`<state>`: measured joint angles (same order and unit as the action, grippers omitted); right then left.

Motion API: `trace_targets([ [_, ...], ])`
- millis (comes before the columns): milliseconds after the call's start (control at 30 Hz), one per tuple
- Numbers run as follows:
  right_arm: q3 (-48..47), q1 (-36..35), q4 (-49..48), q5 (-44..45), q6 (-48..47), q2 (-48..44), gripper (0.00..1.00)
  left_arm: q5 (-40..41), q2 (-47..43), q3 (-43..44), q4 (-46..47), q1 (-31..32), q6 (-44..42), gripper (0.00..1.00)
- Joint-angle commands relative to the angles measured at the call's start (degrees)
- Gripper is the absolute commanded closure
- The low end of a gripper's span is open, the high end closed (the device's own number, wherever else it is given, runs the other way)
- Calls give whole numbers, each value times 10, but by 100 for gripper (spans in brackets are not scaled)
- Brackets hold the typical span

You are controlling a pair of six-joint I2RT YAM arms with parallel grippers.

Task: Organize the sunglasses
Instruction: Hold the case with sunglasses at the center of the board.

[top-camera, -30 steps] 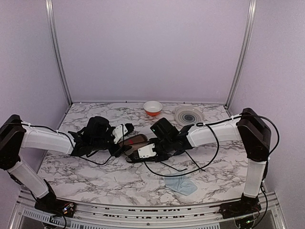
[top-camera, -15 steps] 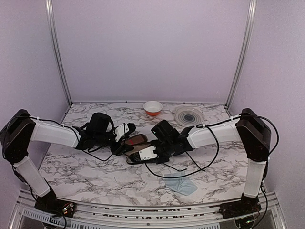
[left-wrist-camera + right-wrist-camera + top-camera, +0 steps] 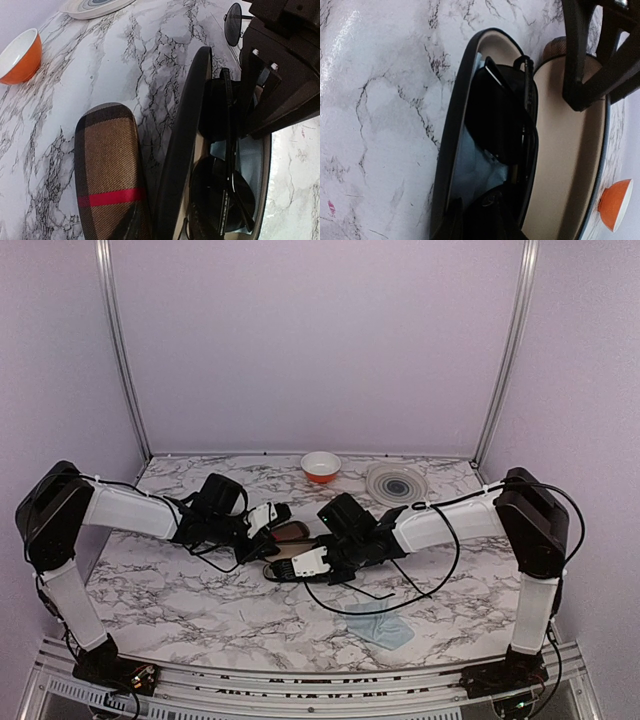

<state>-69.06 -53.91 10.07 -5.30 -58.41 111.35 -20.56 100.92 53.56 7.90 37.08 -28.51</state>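
**Sunglasses lying in the open black case, a gripper at each end**

You are looking at the sunglasses (image 3: 495,115) lying folded inside the black case (image 3: 451,125), in the middle of the right wrist view. They are resting on a pale blue cloth (image 3: 470,170). In the overhead view the case is sitting at mid-frame on the marble table (image 3: 200,590). Its lid (image 3: 565,165) is standing open, with the beige lining showing.

Your right gripper (image 3: 298,562) is sitting at the lower end of the case. Its fingers are standing only narrowly apart and appear to be pinching the case's end wall — one dark tip outside the rim and one inside, at the bottom edge of the right wrist view.

Your left gripper (image 3: 268,520) is reaching in at the opposite end. Its fingers (image 3: 571,60) are showing at the upper right of the right wrist view, right at the lid's lining — how wide they are standing, and whether they are holding the lid, I cannot tell.

In the left wrist view, the plaid case (image 3: 107,170) is lying closed at lower left, just beside the lid. An orange bowl (image 3: 17,57) is sitting at upper left, and a round dark lens (image 3: 232,22) on a thin wire rim is showing at the top right.
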Motion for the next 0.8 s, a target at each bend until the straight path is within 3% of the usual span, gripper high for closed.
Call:
trace_targets([
  [0,4,-7,-7,-7,10,-17,79,-14,-15,-17,-11,-1,-9,78],
  [67,3,-7,-9,-7,11,-17,79,-13,-17,-20,-11,0,-9,91],
  [133,4,-7,-11,-7,13,-17,79,-13,-18,-23,-11,1,-8,97],
  [767,7,-7,14,-42,37,-96,78,85,-88,-83,46,54,8,100],
])
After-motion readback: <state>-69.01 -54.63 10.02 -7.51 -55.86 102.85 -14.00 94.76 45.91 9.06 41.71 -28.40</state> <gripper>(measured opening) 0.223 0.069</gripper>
